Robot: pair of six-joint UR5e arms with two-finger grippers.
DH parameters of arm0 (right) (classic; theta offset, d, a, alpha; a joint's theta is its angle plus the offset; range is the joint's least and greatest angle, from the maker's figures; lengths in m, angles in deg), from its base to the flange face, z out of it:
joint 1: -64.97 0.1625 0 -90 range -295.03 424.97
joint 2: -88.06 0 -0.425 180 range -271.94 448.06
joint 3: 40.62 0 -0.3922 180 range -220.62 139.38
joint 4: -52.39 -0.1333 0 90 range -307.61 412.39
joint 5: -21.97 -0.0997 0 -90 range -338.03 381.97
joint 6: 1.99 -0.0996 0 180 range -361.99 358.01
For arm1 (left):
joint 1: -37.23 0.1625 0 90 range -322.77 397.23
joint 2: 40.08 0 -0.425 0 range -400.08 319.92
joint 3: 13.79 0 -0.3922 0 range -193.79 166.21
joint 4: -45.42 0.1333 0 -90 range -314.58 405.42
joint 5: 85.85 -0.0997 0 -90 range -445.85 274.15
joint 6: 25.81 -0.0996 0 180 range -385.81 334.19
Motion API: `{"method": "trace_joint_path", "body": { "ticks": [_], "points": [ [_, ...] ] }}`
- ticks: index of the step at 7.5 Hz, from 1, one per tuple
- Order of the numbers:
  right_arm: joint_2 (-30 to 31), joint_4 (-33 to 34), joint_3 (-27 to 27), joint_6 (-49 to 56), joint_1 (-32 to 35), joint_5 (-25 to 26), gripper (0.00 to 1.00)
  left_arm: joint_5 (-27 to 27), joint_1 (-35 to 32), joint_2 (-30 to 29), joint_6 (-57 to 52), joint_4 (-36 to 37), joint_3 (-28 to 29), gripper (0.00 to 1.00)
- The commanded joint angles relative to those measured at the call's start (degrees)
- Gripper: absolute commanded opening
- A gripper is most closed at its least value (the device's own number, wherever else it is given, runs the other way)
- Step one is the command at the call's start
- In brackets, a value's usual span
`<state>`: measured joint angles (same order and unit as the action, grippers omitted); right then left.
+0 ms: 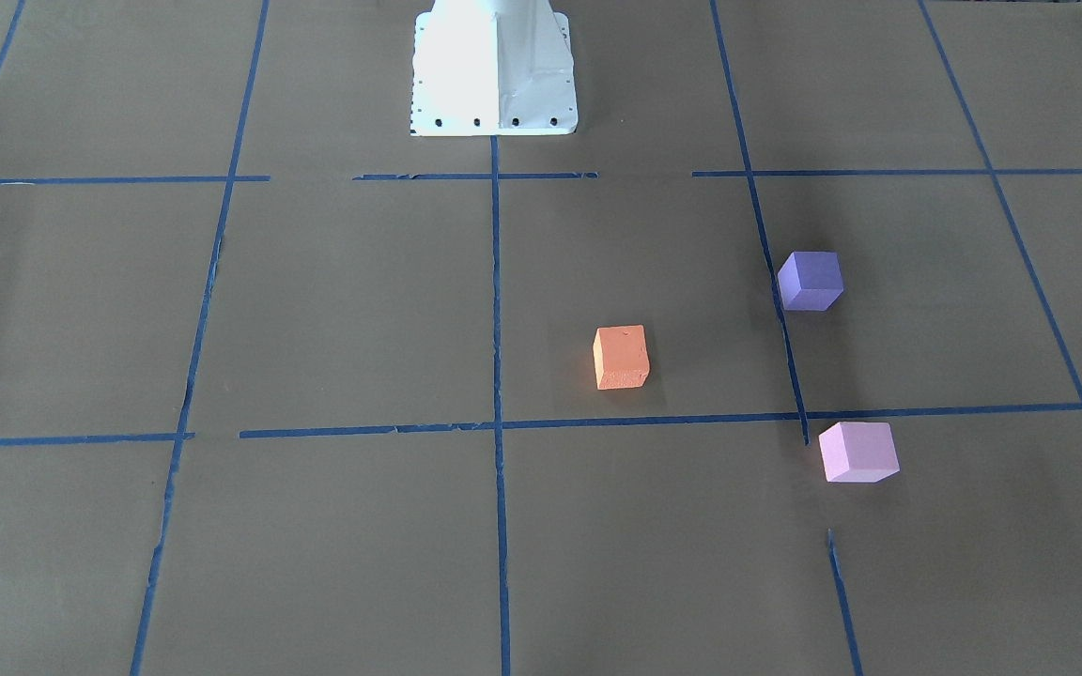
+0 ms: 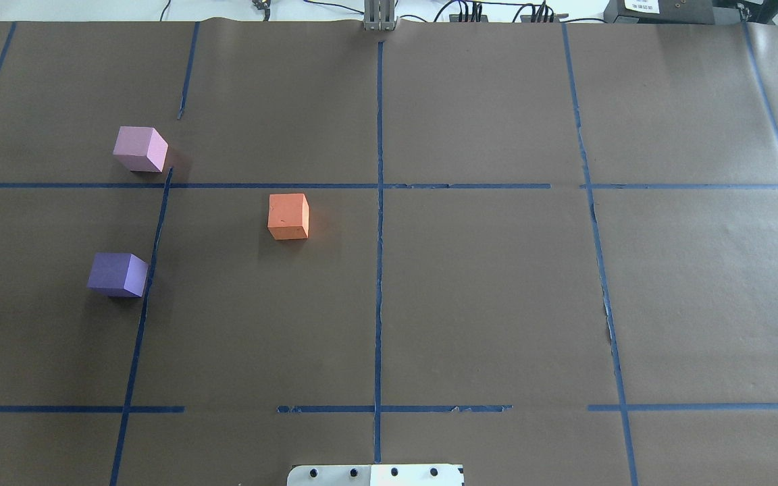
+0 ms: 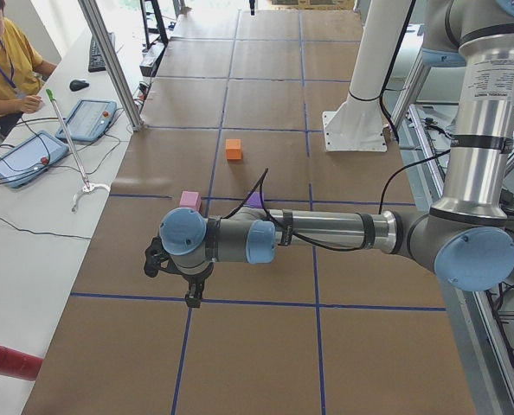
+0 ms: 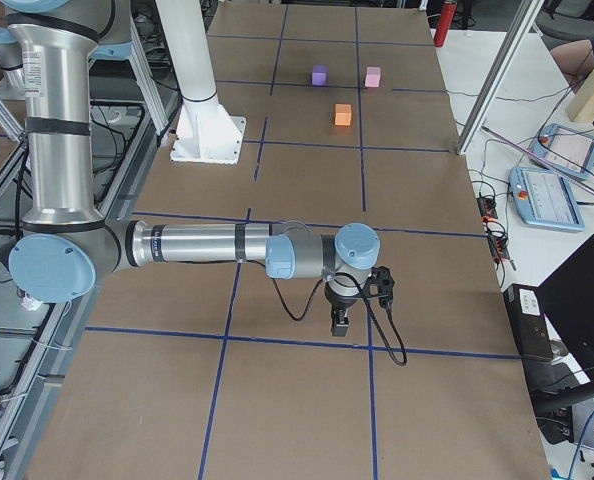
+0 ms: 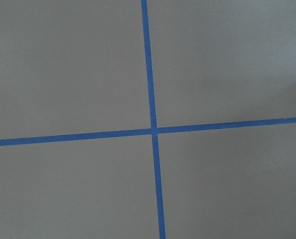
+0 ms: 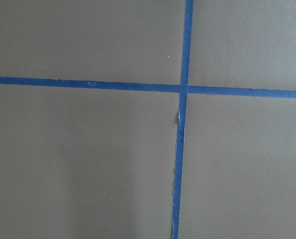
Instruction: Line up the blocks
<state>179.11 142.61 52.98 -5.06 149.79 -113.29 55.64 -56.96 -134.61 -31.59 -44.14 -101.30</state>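
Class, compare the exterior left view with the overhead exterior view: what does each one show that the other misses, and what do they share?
Only the exterior left view shows the robot's left arm stretched over the table, its gripper pointing down, and a seated person in a yellow shirt. Only the overhead exterior view shows the dark violet-purple matte cube whole; from the left, the arm hides part of it. Both show the small matte orange cube, the pale pink-lilac matte cube and the blue tape grid.
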Motion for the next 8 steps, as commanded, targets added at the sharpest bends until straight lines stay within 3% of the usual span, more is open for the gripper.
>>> {"method": "trace_joint_path", "body": {
  "ticks": [1,5,7,8],
  "points": [
    [0.0,0.04,0.0,0.0,0.0,0.0,1.0,-0.07,-0.03,-0.04,0.07,-0.09,-0.38,1.0],
    [0.0,-0.05,0.0,-0.09,0.0,0.0,1.0,-0.07,0.67,-1.96,-0.1,-1.13,-4.4,1.0],
    [0.0,-0.05,0.0,0.0,0.0,0.0,1.0,-0.33,8.11,-3.11,3.29,-1.93,-9.85,1.0],
    [0.0,0.04,0.0,0.0,0.0,-0.09,1.0,-0.68,12.15,-6.95,12.29,-1.93,-11.61,1.0]
  ]
}}
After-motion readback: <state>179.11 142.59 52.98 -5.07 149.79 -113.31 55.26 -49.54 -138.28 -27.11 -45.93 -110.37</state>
